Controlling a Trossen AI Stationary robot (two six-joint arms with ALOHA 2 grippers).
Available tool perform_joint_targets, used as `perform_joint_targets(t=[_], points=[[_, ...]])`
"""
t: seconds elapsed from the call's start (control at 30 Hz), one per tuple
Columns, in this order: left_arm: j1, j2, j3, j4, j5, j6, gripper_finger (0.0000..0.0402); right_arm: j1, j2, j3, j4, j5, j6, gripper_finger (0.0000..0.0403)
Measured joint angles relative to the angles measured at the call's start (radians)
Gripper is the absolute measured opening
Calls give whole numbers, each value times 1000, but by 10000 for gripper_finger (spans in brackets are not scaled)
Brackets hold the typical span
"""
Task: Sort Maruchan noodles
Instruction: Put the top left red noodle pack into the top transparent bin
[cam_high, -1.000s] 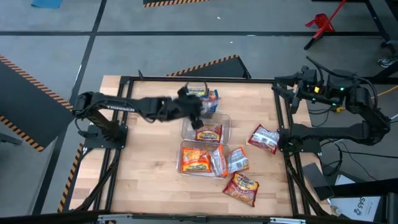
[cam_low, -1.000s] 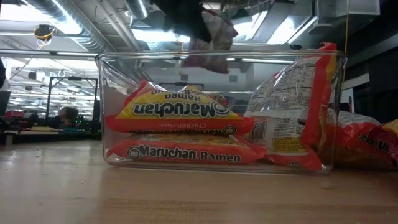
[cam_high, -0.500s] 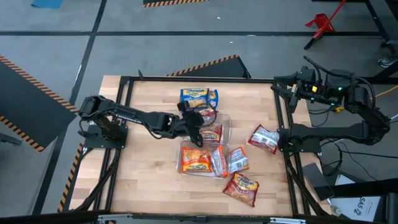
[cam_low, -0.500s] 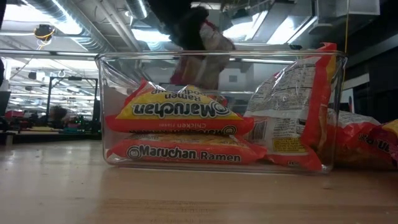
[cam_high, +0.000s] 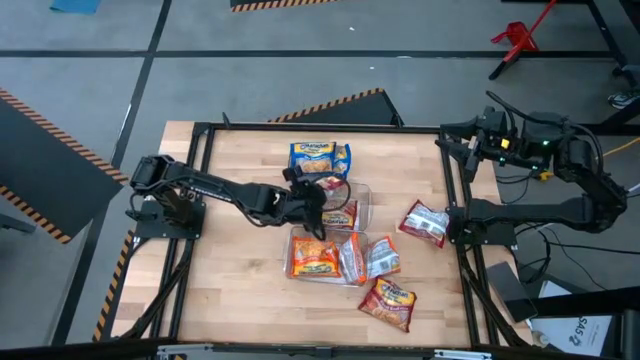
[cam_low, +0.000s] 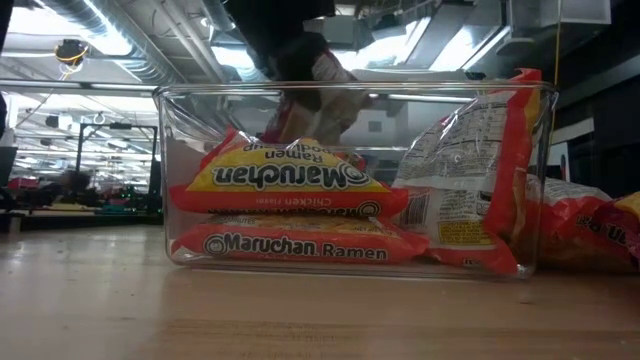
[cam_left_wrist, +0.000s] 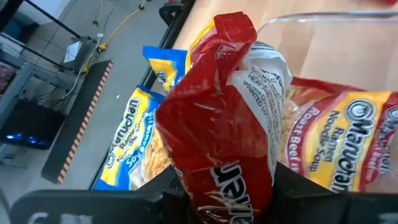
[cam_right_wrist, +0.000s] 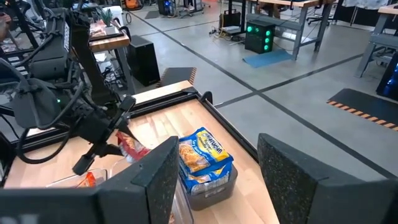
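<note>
While it hung over the middle of the table, the left gripper was clenched on a red-and-silver Maruchan packet, which stood on end between its fingers above the middle clear bin. That bin already held a red roast beef packet, seen just beside the held one in the left wrist view. Beyond it, at the far side of the table, blue-and-yellow packets sat in another clear bin. On the near side, a third clear bin held orange chicken packets stacked flat, with another packet leaning upright against its end wall. More red-and-silver packets lay loose on the table: one off toward the right side and one near the front edge. The right gripper waited well apart at the table's far right corner, its fingers spread and holding nothing.
</note>
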Motion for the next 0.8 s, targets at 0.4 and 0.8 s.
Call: perform_joint_targets(t=[0.4,0.8], points=[[2,0,0,9,34,201,90,0,0,0,-20,0,2,202],[-10,103,-1,41,90,324,90,0,0,0,-67,0,20,202]])
